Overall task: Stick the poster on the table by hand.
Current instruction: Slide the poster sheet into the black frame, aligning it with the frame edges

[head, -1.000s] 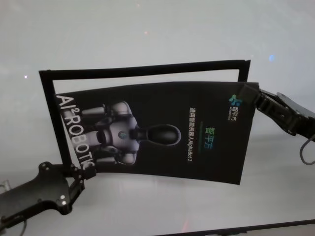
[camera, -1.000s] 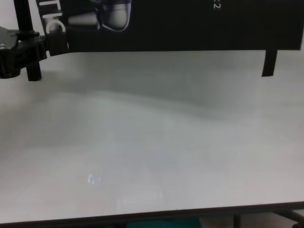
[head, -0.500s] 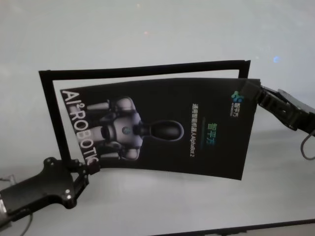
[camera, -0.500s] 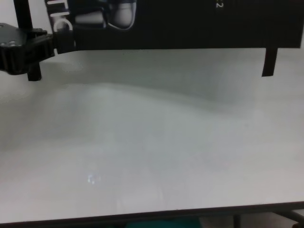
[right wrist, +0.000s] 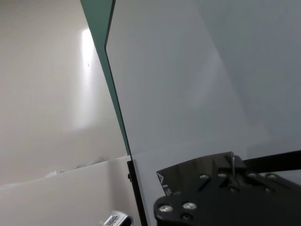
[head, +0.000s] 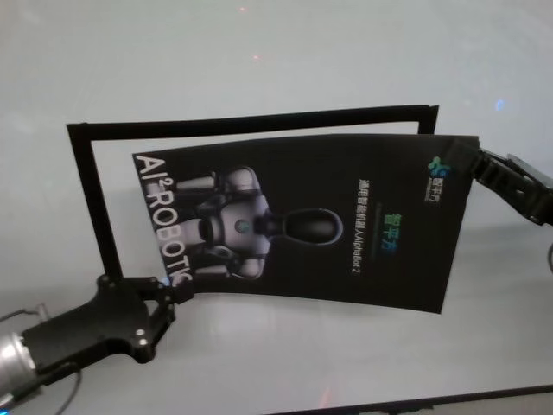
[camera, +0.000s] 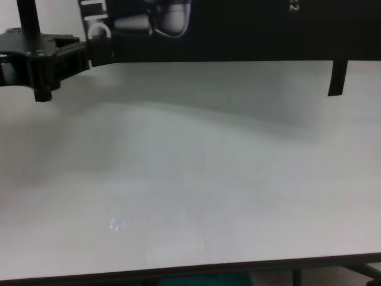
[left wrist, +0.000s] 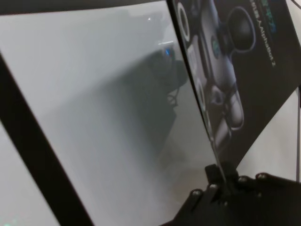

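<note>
Poster [head: 311, 229], "AI² ROBOTIC", "AlphaBot 2"

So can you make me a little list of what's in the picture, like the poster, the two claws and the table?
poster: black glossy sheet with a robot picture and white letters, held above the table, sagging a little
left claw: pinching the poster's near left corner
right claw: pinching the poster's far right corner
table: wide white top under the poster
black frame: thin outline on the table; the poster overlaps it and sticks out past its right side
stuck down yet: no
</note>
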